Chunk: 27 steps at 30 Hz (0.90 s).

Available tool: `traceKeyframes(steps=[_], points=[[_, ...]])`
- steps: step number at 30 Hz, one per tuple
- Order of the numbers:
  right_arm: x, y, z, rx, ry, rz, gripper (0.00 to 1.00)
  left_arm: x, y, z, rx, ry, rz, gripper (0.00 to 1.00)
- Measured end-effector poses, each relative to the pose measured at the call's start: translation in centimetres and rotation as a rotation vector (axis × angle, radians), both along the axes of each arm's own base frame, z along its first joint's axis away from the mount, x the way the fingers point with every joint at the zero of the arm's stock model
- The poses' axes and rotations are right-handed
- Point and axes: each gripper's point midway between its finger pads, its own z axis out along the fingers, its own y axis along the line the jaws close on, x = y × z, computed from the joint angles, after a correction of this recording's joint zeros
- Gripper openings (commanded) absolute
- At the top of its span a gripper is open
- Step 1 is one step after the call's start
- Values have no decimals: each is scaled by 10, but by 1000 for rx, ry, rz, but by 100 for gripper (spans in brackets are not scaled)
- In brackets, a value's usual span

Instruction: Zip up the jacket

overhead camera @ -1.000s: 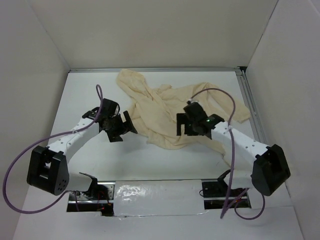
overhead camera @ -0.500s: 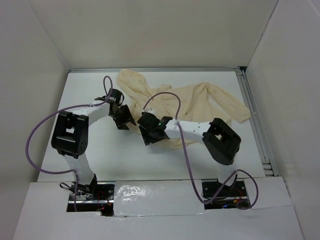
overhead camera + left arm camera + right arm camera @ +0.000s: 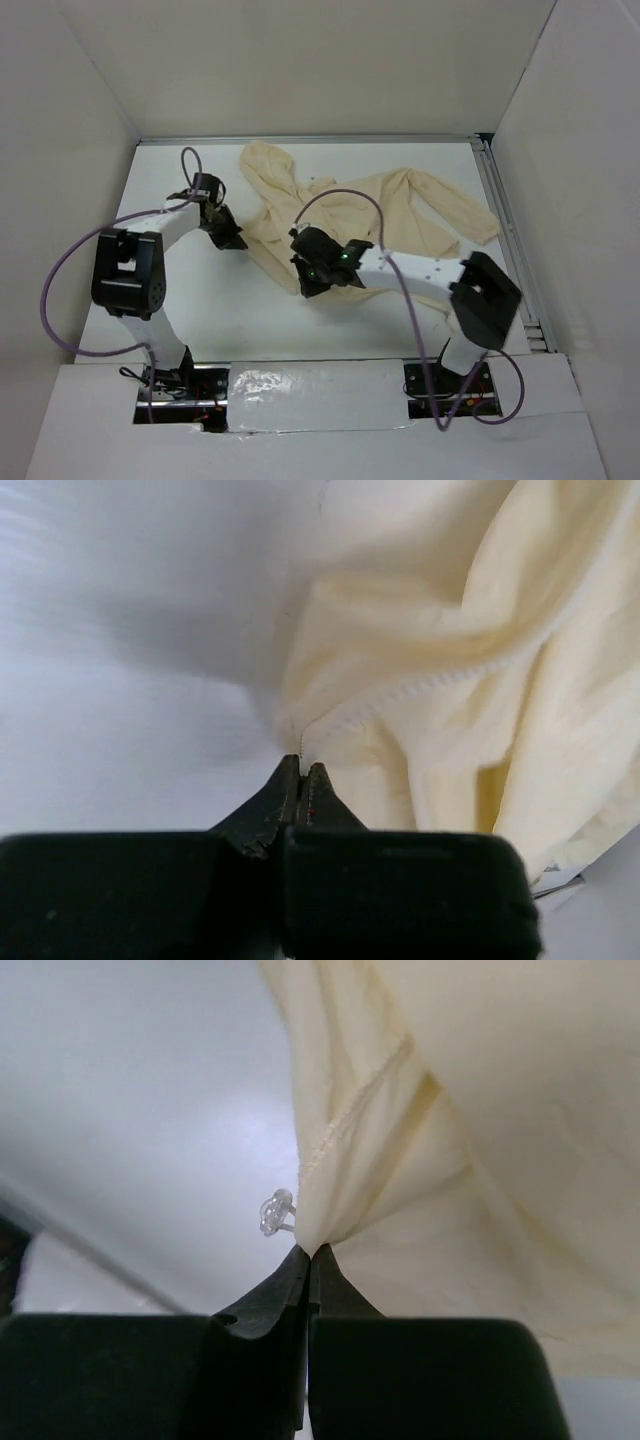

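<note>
jacket (image 3: 400, 205): cream-yellow, crumpled, far half of white worktop (image 3: 200, 305) | left pincer (image 3: 229, 238): at its left edge | right pincer (image 3: 304, 284): at its near hem

Both arms are the same build: white tube links with chunky black joint housings. That goes for the left arm (image 3: 165, 222) and the right arm (image 3: 410, 268). The right arm's white link has small dark dots that look like screws.
Left cable (image 3: 55, 300) is purple and a long loop. Right cable (image 3: 345, 193) is the same purple.
Green LED (image 3: 312, 272) is lit on the right wrist housing.
Left gripper (image 3: 301, 765) is matte black, with a wide boxy body and fingers (image 3: 268, 808) tapering to thin points. Right gripper (image 3: 308, 1250) is identical.
Base mounts (image 3: 165, 380) are black, at the table's near edge.
</note>
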Motion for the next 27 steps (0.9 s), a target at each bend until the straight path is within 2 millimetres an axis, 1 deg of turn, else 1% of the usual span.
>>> traceKeyframes(steps=[2, 3, 4, 5, 6, 7, 9, 11, 12, 13, 15, 16, 17, 18, 19, 20, 23, 24, 27], points=[[-18, -3, 31, 119, 2, 43, 1, 3, 18, 19, 7, -54, 34, 0], [-25, -5, 44, 176, 4, 64, 3, 5, 25, 30, 10, -88, 48, 0], [-34, 4, 58, 264, 18, 108, 6, 10, 36, 47, 13, -139, 72, 0], [-39, -8, 64, 290, 12, 106, 8, 13, 43, 59, 15, -180, 87, 0], [-43, -11, 65, 326, 21, 115, 12, 14, 52, 71, 22, -215, 100, 0], [-45, -17, 60, 340, 38, 108, 17, 15, 59, 83, 26, -248, 114, 0], [-49, -33, 36, 314, 86, 73, 19, 18, 69, 100, 33, -295, 125, 0], [-49, -55, 6, 244, 139, -5, 19, 17, 68, 108, 31, -321, 111, 0], [-46, -66, -7, 206, 158, -54, 21, 15, 63, 111, 21, -324, 97, 0], [-41, -78, -17, 163, 171, -110, 25, 13, 58, 114, 11, -328, 79, 0], [-29, -93, -28, 112, 168, -199, 38, 7, 44, 120, -7, -344, 26, 0], [-23, -100, -30, 91, 156, -232, 50, 3, 37, 124, -14, -350, 6, 0], [-19, -104, -30, 77, 145, -256, 54, -1, 30, 128, -19, -358, -13, 17], [-15, -107, -29, 66, 126, -264, 60, -4, 25, 133, -22, -367, -30, 31], [-12, -106, -25, 67, 109, -264, 79, -7, 20, 136, -22, -376, -48, 55], [-10, -105, -20, 71, 90, -259, 89, -10, 16, 138, -23, -385, -63, 99], [-3, -99, 3, 108, 23, -236, 92, -17, 15, 135, -30, -363, -55, 99], [0, -98, 13, 127, 0, -235, 92, -18, 18, 131, -28, -344, -43, 99], [10, -98, 34, 168, -39, -251, 93, -22, 26, 117, -33, -285, 1, 99]])
